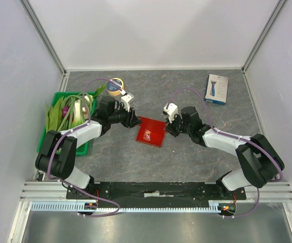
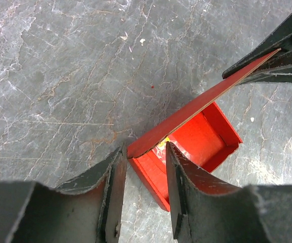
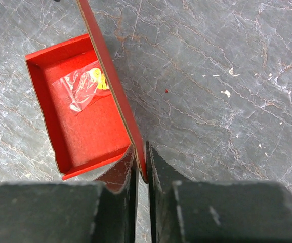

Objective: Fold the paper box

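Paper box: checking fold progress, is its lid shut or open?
Open. The paper box has its lid flap raised, pinched by the right claw; a bag inside shows.

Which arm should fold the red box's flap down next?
Probably the right arm: the right hand pinches the paper box by its standing flap. The open left hand only straddles a corner.

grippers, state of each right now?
left gripper: open, jaws astride a corner of the paper box
right gripper: shut on the paper box's raised flap
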Robot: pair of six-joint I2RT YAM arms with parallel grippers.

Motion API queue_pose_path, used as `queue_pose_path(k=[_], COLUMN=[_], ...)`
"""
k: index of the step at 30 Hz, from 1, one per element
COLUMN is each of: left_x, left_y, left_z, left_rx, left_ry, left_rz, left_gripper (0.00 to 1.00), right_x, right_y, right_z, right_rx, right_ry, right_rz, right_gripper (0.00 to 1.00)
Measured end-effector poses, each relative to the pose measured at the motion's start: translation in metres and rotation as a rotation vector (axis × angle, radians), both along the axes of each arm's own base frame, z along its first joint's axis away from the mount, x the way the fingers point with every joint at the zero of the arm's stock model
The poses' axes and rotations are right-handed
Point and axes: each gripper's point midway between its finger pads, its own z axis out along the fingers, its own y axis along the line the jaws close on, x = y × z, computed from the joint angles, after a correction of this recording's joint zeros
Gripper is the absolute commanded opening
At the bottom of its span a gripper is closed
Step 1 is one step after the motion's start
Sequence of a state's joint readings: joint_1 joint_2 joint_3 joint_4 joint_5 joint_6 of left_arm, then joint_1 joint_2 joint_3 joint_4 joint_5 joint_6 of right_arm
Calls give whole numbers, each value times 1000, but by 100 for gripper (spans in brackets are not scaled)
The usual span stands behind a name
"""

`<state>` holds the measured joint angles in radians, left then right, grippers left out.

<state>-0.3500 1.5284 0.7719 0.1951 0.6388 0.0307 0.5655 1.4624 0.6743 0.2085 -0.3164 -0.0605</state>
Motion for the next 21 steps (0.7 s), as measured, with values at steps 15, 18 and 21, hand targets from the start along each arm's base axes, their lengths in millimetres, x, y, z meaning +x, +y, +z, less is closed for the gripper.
queue_pose_path(k=[15, 18, 21], left_x=[-2, -5, -6], left_y=[-6, -9, -11], left_z=[-9, -9, -8], left_rx=[110, 151, 182], left_ry=[-42, -71, -95], left_rz=[43, 73, 122], left_gripper=[9, 5, 2], right_x=[3, 7, 8], right_y=[-3, -4, -6], right_z=[0, 1, 1], right_rx=[3, 3, 12], right_ry=[9, 7, 12], right_rz=[-41, -100, -182], right_gripper=[0, 0, 0])
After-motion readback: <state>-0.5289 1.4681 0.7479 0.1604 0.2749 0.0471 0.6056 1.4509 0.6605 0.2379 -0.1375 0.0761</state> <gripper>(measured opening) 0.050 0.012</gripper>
